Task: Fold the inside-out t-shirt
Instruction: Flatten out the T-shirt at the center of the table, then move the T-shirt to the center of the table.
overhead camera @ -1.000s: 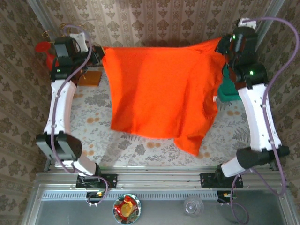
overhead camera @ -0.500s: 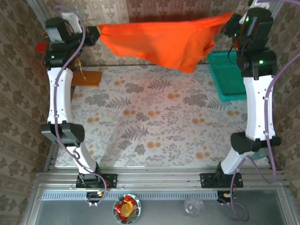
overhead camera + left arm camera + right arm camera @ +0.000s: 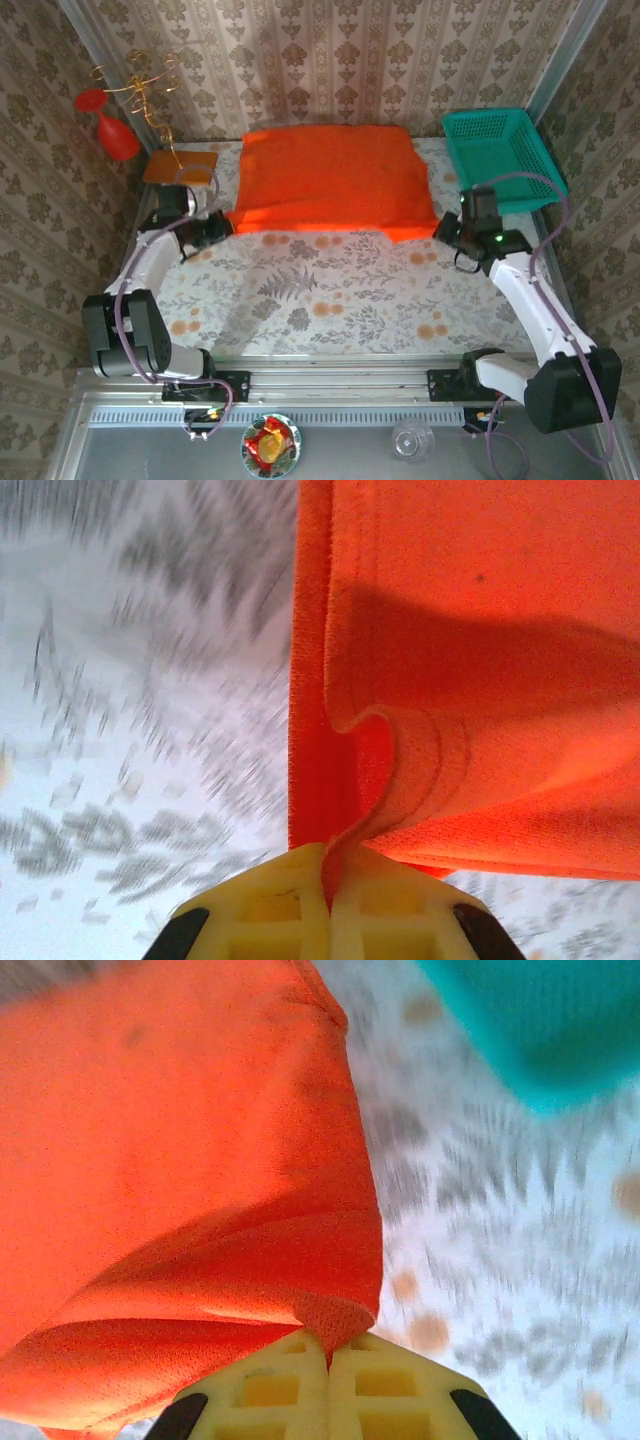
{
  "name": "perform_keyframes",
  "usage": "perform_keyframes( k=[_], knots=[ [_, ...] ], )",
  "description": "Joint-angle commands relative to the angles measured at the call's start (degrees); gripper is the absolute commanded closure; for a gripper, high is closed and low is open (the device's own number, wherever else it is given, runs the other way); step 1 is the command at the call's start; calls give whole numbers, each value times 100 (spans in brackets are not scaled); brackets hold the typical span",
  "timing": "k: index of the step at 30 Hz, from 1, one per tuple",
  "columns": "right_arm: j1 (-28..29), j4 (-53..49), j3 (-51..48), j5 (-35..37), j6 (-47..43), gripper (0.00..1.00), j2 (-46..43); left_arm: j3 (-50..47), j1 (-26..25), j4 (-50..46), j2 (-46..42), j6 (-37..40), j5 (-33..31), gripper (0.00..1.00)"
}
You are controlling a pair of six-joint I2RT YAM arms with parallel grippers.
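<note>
Left gripper (image 3: 328, 865): the cream, grid-moulded plastic jaws are fully closed, pinching a doubled hem of the inside-out t-shirt (image 3: 330, 180) at its near-left corner. Right gripper (image 3: 328, 1355): identical jaws, pressed together on the fine-mesh knit of the near-right corner. The bright orange-red cloth is soft, with a stitched seam band along its left edge. It is held up by its near corners as a rough rectangle over the far half of the table (image 3: 330, 300), above a floral-print cover. A teal lattice basket (image 3: 500, 150) stands just beside its right edge. A flat orange board (image 3: 180, 165) sits near its left.
</note>
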Motion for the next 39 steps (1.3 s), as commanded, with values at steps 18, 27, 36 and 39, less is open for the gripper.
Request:
perform_keyframes(
  k=[18,27,36,39],
  knots=[
    [1220,-1555,-1098,-466,1108,94,-544,-910,91,-598,-613,-991,-1335,91],
    [1834,-2343,-39,223,947,57,-290,-502,-8,-1415,-1508,-806,-1778,71],
    [2552,-900,454,-1340,320,44,1163,257,-968,-1821,-938,-504,-2013,69],
    [2559,-554,502,-1536,227,38,1798,415,-1286,-1618,-354,-521,-1847,70]
  ],
)
